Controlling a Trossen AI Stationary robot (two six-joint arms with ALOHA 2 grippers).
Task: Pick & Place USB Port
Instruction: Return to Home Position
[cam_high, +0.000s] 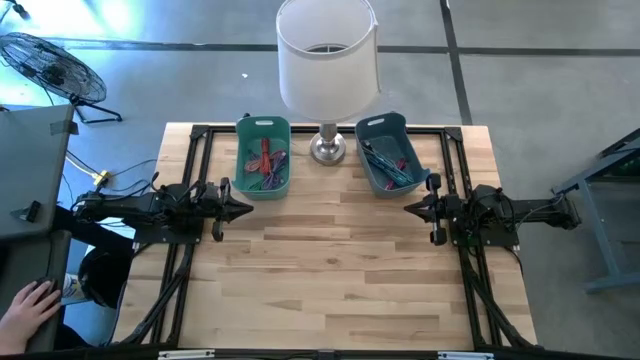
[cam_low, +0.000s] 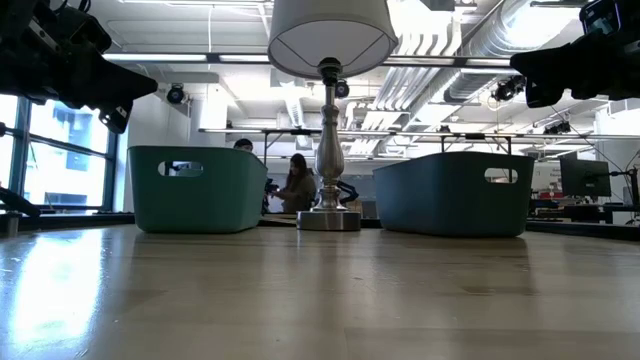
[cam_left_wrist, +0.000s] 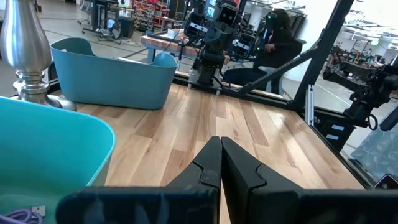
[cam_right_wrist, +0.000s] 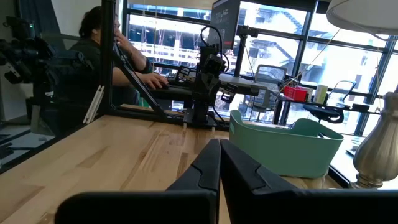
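red and purple charger cables (cam_high: 266, 165) are lying in the green bin (cam_high: 263, 123) and blue cables (cam_high: 385, 165) in the blue bin (cam_high: 381, 122), the bins flanking a lamp (cam_high: 327, 60) at the counter's (cam_high: 340, 280) far edge. the left tool (cam_high: 246, 209) is hovering beside the green bin, fingers pressed together, holding nothing; the right tool (cam_high: 410, 208) is hovering likewise by the blue bin.

The left arm (cam_high: 150, 205) and right arm (cam_high: 500, 212) are showing as matte black, boxy segments with thin black cables looping along them, each tapering to a narrow pointed tip. In the wrist views the left fingers (cam_left_wrist: 208, 167) and right fingers (cam_right_wrist: 207, 165) are appearing as dark, angular wedges with bevelled edges, rising from a broad black bar
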